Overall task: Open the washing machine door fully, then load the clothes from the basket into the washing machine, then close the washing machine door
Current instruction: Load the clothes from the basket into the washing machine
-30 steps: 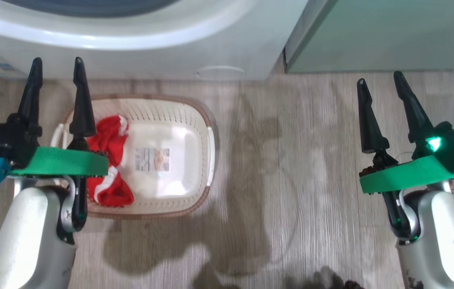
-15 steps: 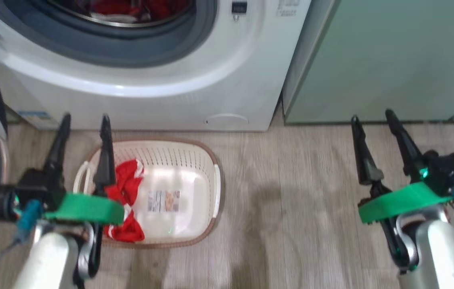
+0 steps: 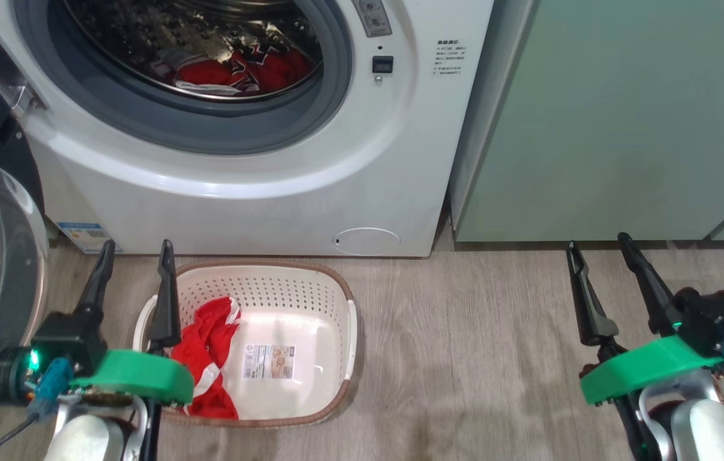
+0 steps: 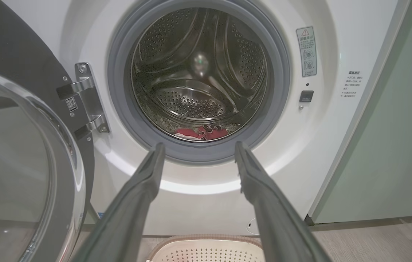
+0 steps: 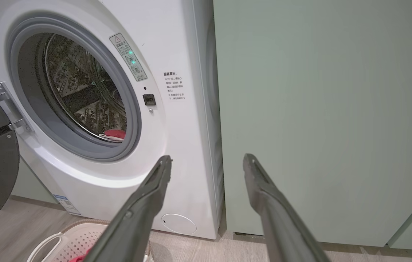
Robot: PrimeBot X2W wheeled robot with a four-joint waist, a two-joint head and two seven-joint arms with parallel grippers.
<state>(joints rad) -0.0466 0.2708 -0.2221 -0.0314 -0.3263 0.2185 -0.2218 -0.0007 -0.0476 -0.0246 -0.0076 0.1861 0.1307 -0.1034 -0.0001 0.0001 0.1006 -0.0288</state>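
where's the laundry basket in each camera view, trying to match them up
Head view: the basket sits on the floor at lower centre-left, in front of the washing machine, with red clothes in its left side.
Left wrist view: basket rim at the bottom edge, middle.
Right wrist view: basket in the bottom left corner.
Shared landmark: the black latch socket right of the drum opening, also seen from both wrists.

Bright, even indoor light, sharp focus, glare on the washing machine [image 3: 240, 186], wrist views bowed at edges.
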